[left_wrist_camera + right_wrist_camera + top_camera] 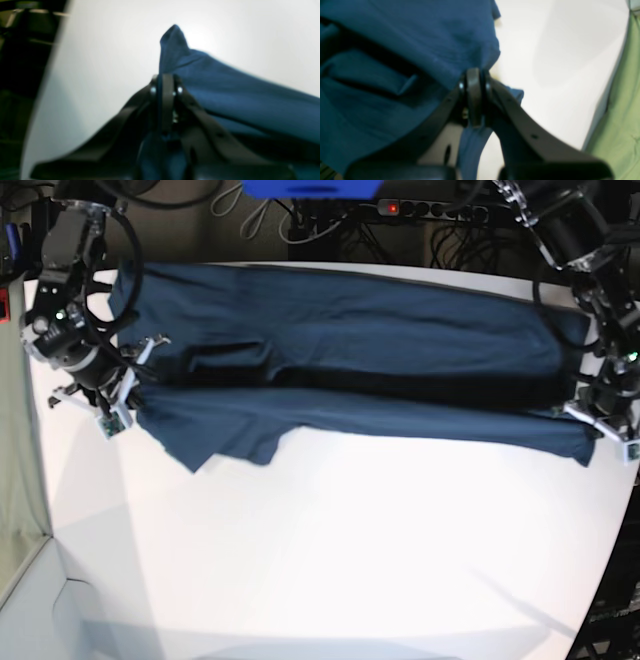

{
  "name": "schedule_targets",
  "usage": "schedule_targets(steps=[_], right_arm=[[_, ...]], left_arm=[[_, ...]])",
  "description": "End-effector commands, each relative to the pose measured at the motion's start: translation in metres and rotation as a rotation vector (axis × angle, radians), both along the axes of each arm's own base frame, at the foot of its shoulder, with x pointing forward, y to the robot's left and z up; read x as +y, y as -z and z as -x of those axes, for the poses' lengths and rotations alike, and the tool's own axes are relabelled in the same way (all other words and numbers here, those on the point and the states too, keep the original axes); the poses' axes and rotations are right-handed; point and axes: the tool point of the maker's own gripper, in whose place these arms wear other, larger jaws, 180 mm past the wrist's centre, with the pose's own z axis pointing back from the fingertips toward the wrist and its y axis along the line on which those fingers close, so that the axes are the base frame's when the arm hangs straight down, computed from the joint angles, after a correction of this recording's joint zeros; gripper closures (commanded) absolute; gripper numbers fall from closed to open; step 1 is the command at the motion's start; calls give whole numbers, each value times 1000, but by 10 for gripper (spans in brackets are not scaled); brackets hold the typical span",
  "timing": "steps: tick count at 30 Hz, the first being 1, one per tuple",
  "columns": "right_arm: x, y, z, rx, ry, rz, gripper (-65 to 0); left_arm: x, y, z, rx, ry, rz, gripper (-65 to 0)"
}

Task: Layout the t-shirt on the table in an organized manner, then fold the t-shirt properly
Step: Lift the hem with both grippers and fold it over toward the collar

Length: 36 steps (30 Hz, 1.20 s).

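Observation:
The dark navy t-shirt [350, 330] lies stretched sideways across the far half of the white table [330, 550], doubled over on itself, with a loose flap [220, 442] hanging toward the front at the left. My right gripper [132, 392] is shut on the shirt's left edge; in the right wrist view its jaws [473, 80] pinch the cloth [395, 50]. At the shirt's right end my left gripper [588, 418] is likewise shut on it; the left wrist view shows the jaws [165, 82] closed on a raised peak of fabric [237, 100].
A power strip [400, 207] with a red light and tangled cables lie behind the table's far edge. Green fabric [622, 120] hangs beside the table's curved edge near my right arm. Dark shelving [22, 50] stands past the edge by my left arm.

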Motion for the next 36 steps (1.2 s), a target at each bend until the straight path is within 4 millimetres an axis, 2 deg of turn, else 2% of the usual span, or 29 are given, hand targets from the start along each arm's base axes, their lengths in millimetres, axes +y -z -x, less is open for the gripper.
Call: schedule_targets(steps=[1, 6, 11, 15, 21, 25, 29, 36], right_arm=[[-2, -14, -5, -47, -5, 8, 0], [3, -13, 12, -31, -20, 22, 0], [6, -1, 28, 10, -28, 15, 0], [4, 7, 39, 40, -24, 16, 0], [2, 11, 47, 61, -23, 24, 0], [5, 16, 53, 79, -29, 21, 0], [4, 16, 53, 80, -25, 20, 0], [5, 17, 54, 82, -28, 19, 0]], left_arm=[[8, -18, -4, -57, -8, -14, -3], [6, -8, 11, -21, -4, 49, -3], [4, 4, 23, 22, -4, 70, -3], [4, 4, 31, 35, 2, 50, -3], [4, -4, 34, 26, 12, 24, -3], [5, -1, 37, 38, 11, 22, -3], [10, 7, 51, 81, 12, 7, -3], [12, 12, 54, 97, 8, 7, -3]])
